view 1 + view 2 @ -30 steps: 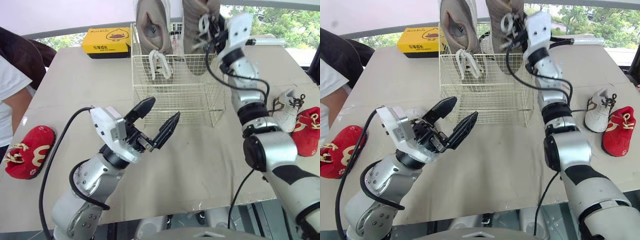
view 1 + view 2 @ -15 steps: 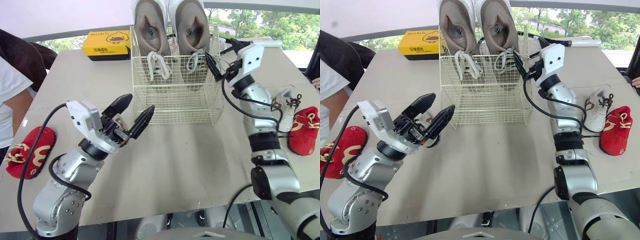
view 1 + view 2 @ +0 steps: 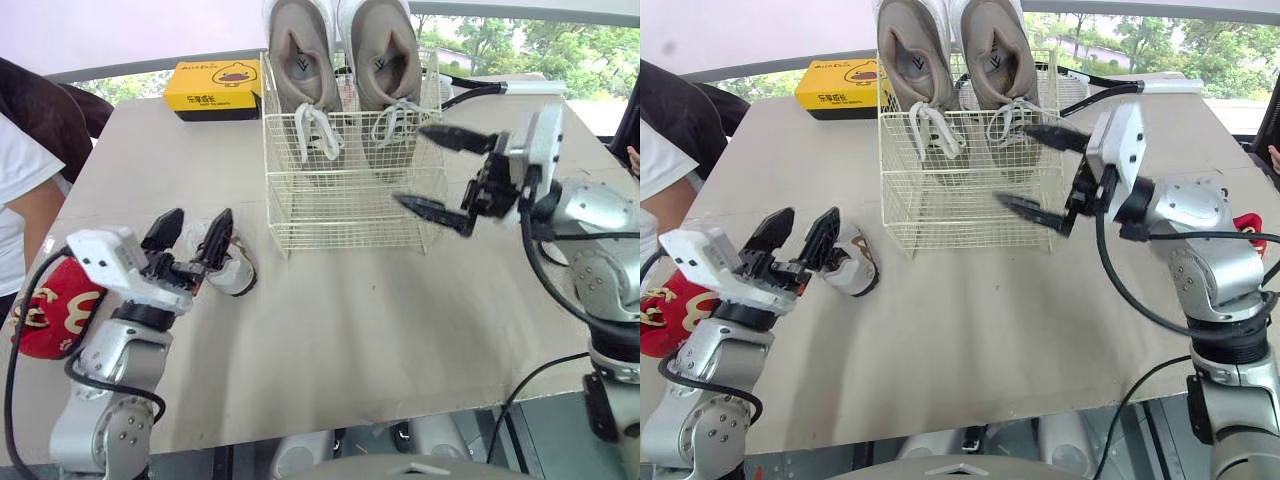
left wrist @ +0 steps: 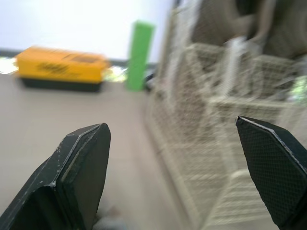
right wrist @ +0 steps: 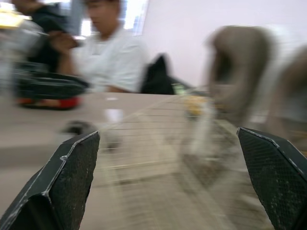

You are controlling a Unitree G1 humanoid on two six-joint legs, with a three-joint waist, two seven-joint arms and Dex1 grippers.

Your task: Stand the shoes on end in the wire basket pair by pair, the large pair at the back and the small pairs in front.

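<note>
Nearest, at the left of the tan bench [image 3: 350, 340], the left gripper [image 3: 197, 220] hangs part-open and empty well above the small white child's shoe [image 3: 232, 272]. The shoe lies on the bench, near the white wire basket [image 3: 340, 235] but outside it. Picking it up looks like the step in hand: close across the heel end, so it can go in toe down at the front. Farther right, the right gripper [image 3: 412, 165] is spread wide and empty by the basket's front. At the basket's back, the large grey pair [image 3: 305, 60] stands on end.
</note>
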